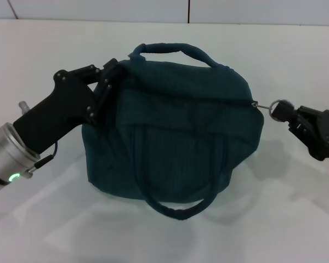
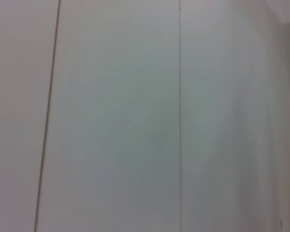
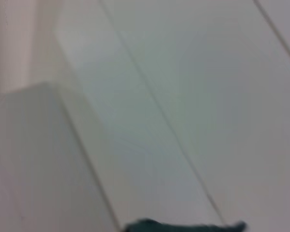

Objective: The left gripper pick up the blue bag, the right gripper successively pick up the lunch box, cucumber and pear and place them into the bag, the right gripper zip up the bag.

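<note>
The blue bag (image 1: 175, 137) stands on the white table in the middle of the head view, bulging, with its top closed across. One handle arches over the top and the other hangs down the front. My left gripper (image 1: 111, 82) is shut on the bag's upper left corner. At the bag's right end, my right gripper (image 1: 288, 115) is shut on the zipper's silver ring pull (image 1: 276, 108). A sliver of the bag's fabric (image 3: 183, 226) shows in the right wrist view. The lunch box, cucumber and pear are hidden from view.
White tabletop (image 1: 44, 55) surrounds the bag on all sides. A white panelled wall (image 1: 98, 8) runs along the back. The left wrist view shows only white panels (image 2: 116, 116) with thin seams.
</note>
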Motion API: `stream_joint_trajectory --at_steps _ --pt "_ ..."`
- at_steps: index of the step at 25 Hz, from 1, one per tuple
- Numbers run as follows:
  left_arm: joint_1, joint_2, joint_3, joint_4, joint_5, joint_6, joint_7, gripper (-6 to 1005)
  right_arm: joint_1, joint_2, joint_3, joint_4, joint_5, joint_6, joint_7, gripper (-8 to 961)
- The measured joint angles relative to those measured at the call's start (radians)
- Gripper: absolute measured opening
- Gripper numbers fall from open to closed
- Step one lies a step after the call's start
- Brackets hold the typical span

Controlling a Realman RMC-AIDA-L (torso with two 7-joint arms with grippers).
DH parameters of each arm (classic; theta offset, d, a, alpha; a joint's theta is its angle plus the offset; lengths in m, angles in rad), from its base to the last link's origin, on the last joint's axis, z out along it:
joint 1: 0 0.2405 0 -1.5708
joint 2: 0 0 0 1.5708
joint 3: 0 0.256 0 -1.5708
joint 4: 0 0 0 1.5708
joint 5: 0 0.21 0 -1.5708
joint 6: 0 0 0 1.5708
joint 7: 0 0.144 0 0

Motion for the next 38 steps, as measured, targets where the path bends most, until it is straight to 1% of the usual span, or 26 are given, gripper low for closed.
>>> stream_joint_trajectory --at_steps 4,11,21,28,34,38 --pt "-0.002 -0.001 0.0 0.001 -0.001 -0.025 -0.002 83 -0.002 0.002 -0.005 0.005 -0.003 0.081 0.0 10" --pt "-0.005 -0.001 0.0 0.001 -0.002 -0.03 -0.003 91 0.002 0.0 -0.007 0.038 -0.005 0.118 0.0 10" --pt "0.003 0.0 0.0 0.001 -0.024 -0.032 -0.004 102 -0.023 -0.003 -0.002 0.038 -0.006 0.126 0.0 10" --pt "0.008 0.0 0.004 0.0 -0.058 -0.025 -0.028 110 -0.021 -0.003 -0.009 0.038 -0.007 0.131 -0.001 10" --pt "-0.009 0.002 0.021 0.003 -0.062 -0.004 -0.076 116 -0.017 -0.001 -0.019 0.032 -0.006 0.124 -0.006 10" --pt "-0.011 0.002 0.017 0.014 -0.067 0.009 -0.146 120 -0.016 0.0 -0.021 0.037 -0.006 0.125 -0.008 9"
